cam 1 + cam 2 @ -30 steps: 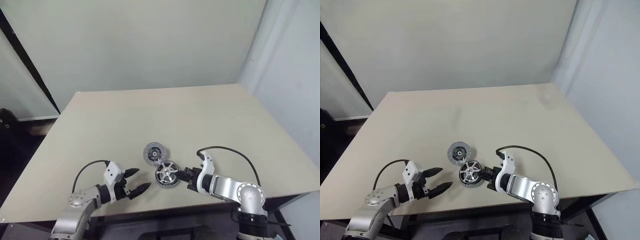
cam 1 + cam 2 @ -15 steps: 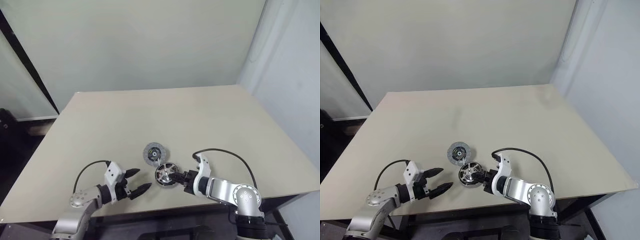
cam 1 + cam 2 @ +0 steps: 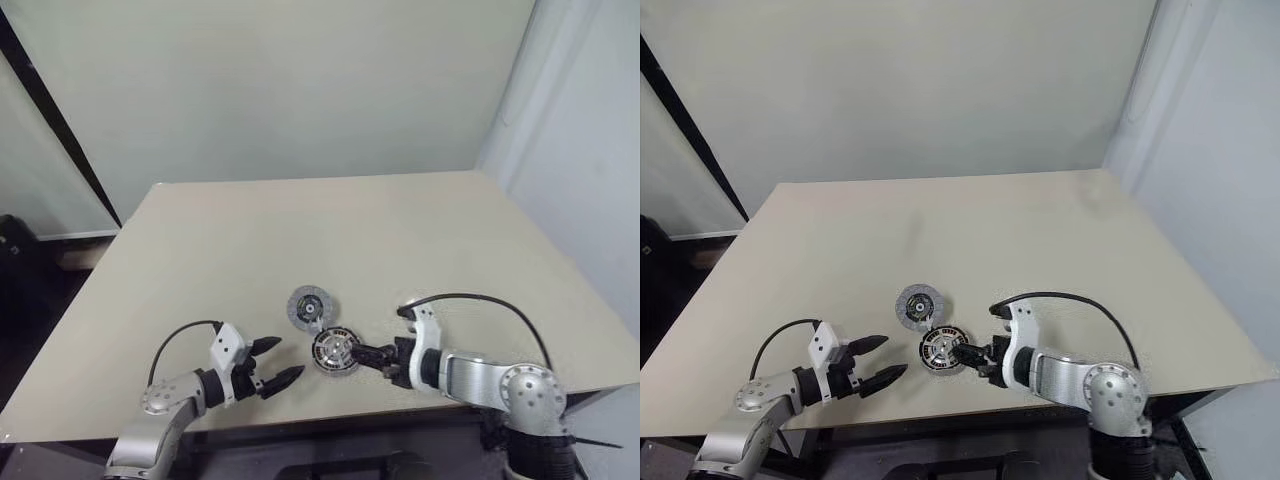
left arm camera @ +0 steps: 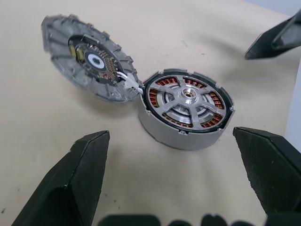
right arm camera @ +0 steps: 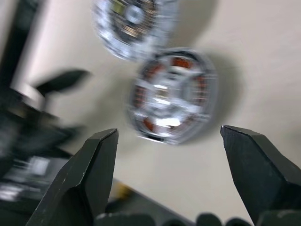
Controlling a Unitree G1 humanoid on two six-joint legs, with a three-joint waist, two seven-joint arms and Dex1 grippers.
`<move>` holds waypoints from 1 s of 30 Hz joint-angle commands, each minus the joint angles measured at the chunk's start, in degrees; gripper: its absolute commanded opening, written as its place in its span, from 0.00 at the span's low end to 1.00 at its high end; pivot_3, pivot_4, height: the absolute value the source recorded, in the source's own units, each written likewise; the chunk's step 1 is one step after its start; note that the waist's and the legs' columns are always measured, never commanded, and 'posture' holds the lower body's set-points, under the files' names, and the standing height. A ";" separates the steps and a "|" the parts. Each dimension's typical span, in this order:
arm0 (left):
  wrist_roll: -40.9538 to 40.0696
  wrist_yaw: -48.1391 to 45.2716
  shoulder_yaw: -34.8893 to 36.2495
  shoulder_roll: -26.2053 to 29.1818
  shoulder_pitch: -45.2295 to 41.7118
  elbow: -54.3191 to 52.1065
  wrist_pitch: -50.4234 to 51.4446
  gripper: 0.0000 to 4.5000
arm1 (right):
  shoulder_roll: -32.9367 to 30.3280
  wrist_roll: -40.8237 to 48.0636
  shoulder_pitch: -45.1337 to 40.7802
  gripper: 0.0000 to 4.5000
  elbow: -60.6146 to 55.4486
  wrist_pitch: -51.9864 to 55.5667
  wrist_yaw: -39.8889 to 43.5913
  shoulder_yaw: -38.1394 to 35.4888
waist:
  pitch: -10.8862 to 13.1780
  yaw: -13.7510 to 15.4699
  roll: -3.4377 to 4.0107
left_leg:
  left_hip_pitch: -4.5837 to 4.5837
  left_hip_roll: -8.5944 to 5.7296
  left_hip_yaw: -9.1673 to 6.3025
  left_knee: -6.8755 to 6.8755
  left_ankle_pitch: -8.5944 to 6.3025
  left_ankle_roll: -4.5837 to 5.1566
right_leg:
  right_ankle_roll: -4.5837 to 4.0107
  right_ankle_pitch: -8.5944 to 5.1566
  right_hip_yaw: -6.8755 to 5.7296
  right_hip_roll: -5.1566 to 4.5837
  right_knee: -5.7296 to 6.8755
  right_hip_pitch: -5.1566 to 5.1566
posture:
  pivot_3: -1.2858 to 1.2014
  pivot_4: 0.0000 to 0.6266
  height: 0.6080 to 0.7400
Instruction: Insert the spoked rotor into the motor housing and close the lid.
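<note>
No text, label, brand, number or sign can be read anywhere in these views, on the motor parts or elsewhere.

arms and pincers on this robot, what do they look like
Both arms are silver-grey metal with rounded joints and a white block at the wrist. A black cable loops over each forearm. The left pincer and the right pincer each have two black fingers that taper to blunt points.
</note>
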 commanded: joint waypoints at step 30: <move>-0.53 0.88 1.02 0.08 -0.39 -2.89 -0.27 1.00 | 1.57 -45.37 -0.66 0.05 17.11 -54.07 32.57 23.95 | -0.16 0.13 -0.31 | 0.51 0.59 -0.03 0.48 -0.03 -0.05 | -0.18 -0.05 0.23 0.72 0.03 0.68 | 0.52 0.00 1.00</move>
